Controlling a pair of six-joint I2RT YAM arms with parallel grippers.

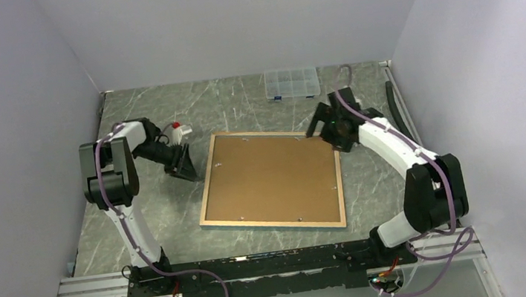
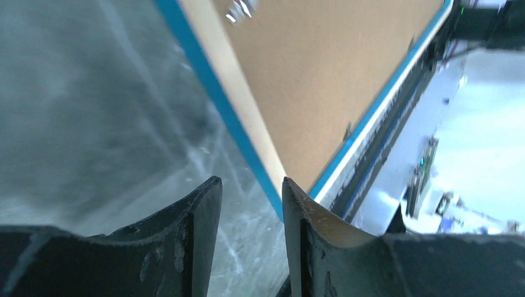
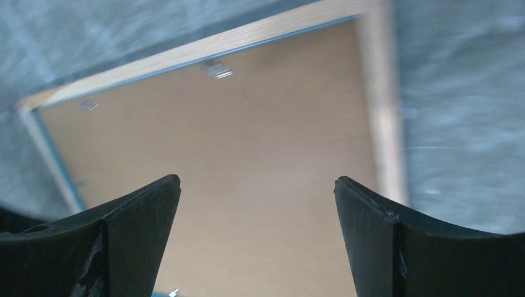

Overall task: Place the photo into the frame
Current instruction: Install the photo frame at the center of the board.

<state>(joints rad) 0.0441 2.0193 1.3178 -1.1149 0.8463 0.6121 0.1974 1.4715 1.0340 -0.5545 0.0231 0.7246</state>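
Observation:
The frame (image 1: 207, 187) lies face down in the middle of the table, its tan rear side up, with the brown backing board (image 1: 271, 177) set in it. The photo is out of view. My left gripper (image 1: 189, 172) is open by a narrow gap and empty, just off the frame's left rail. In the left wrist view (image 2: 251, 182) the frame's blue edge (image 2: 204, 74) runs beyond the tips. My right gripper (image 1: 317, 129) is wide open and empty over the frame's far right corner. In the right wrist view (image 3: 257, 179) it hovers above the backing board (image 3: 247, 148).
A small clear plastic compartment box (image 1: 291, 83) sits at the back of the table. A small white and red thing (image 1: 177, 130) is beside the left arm. Grey walls close in the left, back and right sides.

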